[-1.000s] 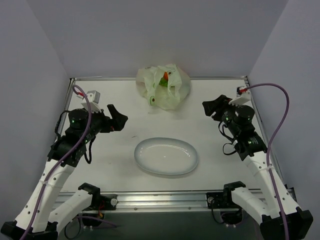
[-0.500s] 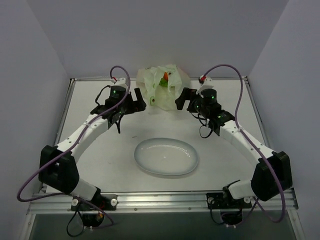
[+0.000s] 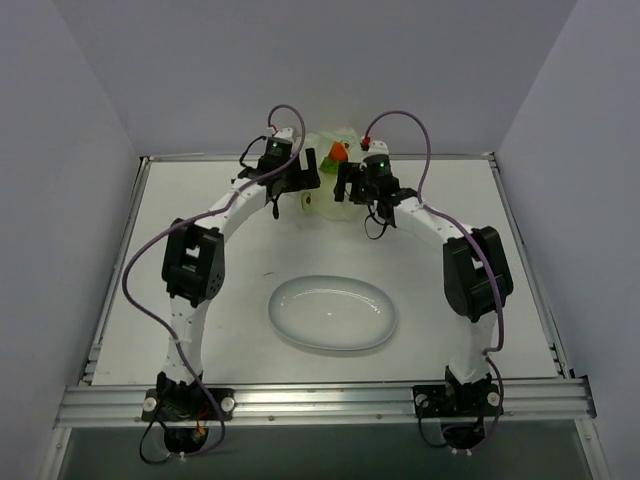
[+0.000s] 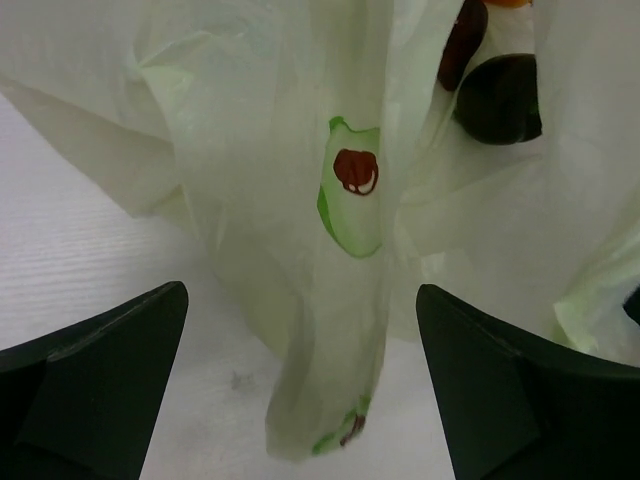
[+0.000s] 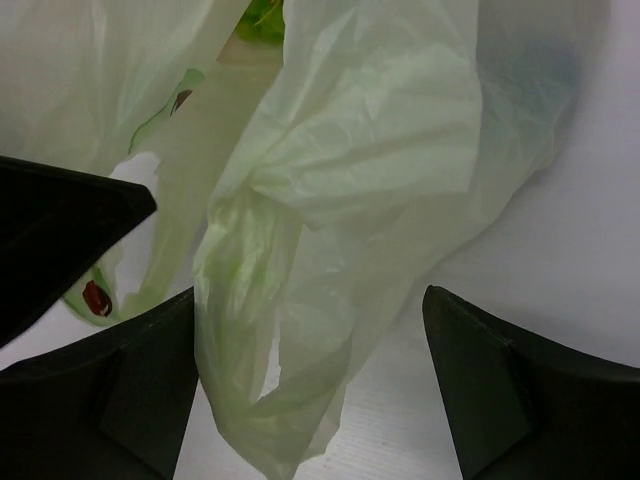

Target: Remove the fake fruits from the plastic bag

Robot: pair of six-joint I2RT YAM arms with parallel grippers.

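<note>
The plastic bag lies crumpled at the back middle of the table. An orange-red fruit shows at its top. My left gripper is open at the bag's left side. In the left wrist view a hanging strip of the bag sits between the spread fingers, and a dark maroon print shows on the film. My right gripper is open at the bag's right side. A bag fold lies between its fingers. A bit of green fruit shows above.
A white oval plate lies in the middle of the table, nearer the arm bases. The back wall stands right behind the bag. The left gripper's finger shows in the right wrist view, close beside the bag.
Both arms have swung from the table's sides to the back middle. The grippers now stand open on either side of the bag, with bag film between the fingers.
</note>
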